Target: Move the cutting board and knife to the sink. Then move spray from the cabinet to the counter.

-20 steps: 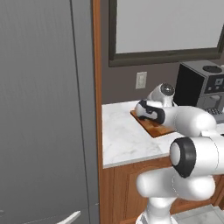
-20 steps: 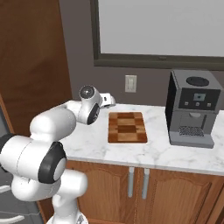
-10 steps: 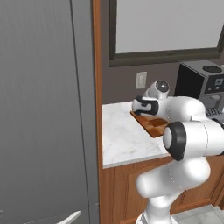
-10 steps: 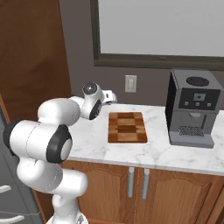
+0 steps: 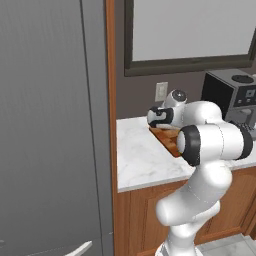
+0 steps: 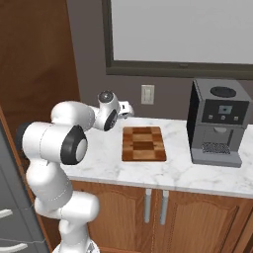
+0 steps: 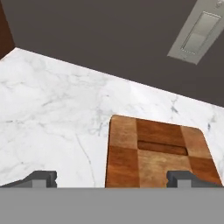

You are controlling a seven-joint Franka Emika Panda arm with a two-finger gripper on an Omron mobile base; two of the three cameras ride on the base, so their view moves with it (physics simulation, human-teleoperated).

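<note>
The cutting board [image 6: 144, 144] is a checkered wooden rectangle lying flat on the white marble counter [image 6: 99, 165], left of the coffee machine. My gripper [image 6: 128, 109] hovers open above the counter near the board's back left corner, close to the wall. In the hand view its fingertips [image 7: 41, 177] stand wide apart with nothing between them, and the cutting board [image 7: 157, 153] lies ahead and to the right on the counter [image 7: 52, 109]. From the left base view the gripper [image 5: 159, 118] sits over the cutting board [image 5: 167, 138], whose near part my arm hides. The knife, sink and spray are out of view.
A dark coffee machine [image 6: 215, 128] stands on the counter right of the board. A wall outlet [image 6: 147, 94] sits just behind the gripper, under a framed window [image 6: 183, 34]. A tall grey unit [image 5: 50, 125] bounds the counter's left end.
My arm has folded, its elbow swinging forward, and the hand has shifted a little toward the wall by the board's back left corner. The jaws stayed open and the board has not moved.
</note>
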